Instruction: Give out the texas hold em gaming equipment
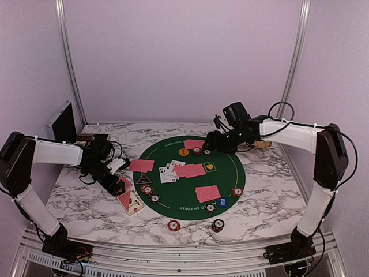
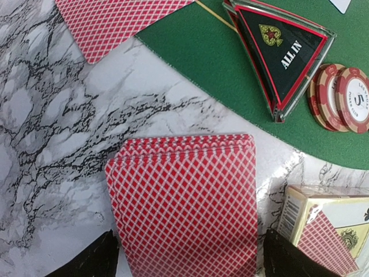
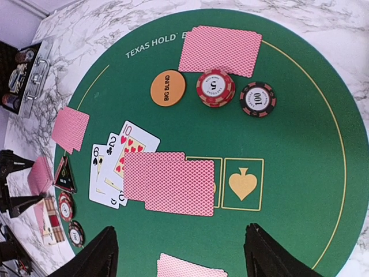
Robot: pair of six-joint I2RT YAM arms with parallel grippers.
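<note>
The move you prepare turns on the deck of red-backed cards [image 2: 184, 196]. It lies flat on the bare surface [image 1: 271, 202], between the round green mat [image 1: 230, 164] and the left edge, toward the near-left corner, directly under your left claw [image 2: 187, 257]. This claw is spread, with one fingertip at each long side of the deck, so the long axis of the deck runs across the line between the tips. I cannot tell if the tips touch the card edges. A card box [image 2: 326, 225] lies just beside the deck, close to one fingertip, so in my judgement a closing there needs care. The left arm is clearly the nearer one. Your right claw [image 3: 181, 254] is also spread and pinches nothing; it hangs over the far part of the mat, well apart from the deck. Now the count: one deck, four face-down card groups [image 1: 207, 193] on the mat or at its rim, and at least three face-up cards [image 3: 118, 156]. I count eight chip stacks [image 1: 146, 188]: two far, two left and two near right on the mat, and two on the bare surface toward the near edge. There are three buttons: the orange button [image 3: 168, 88], the blue button [image 1: 222, 202] and the dark triangular button [image 2: 282, 49].
</note>
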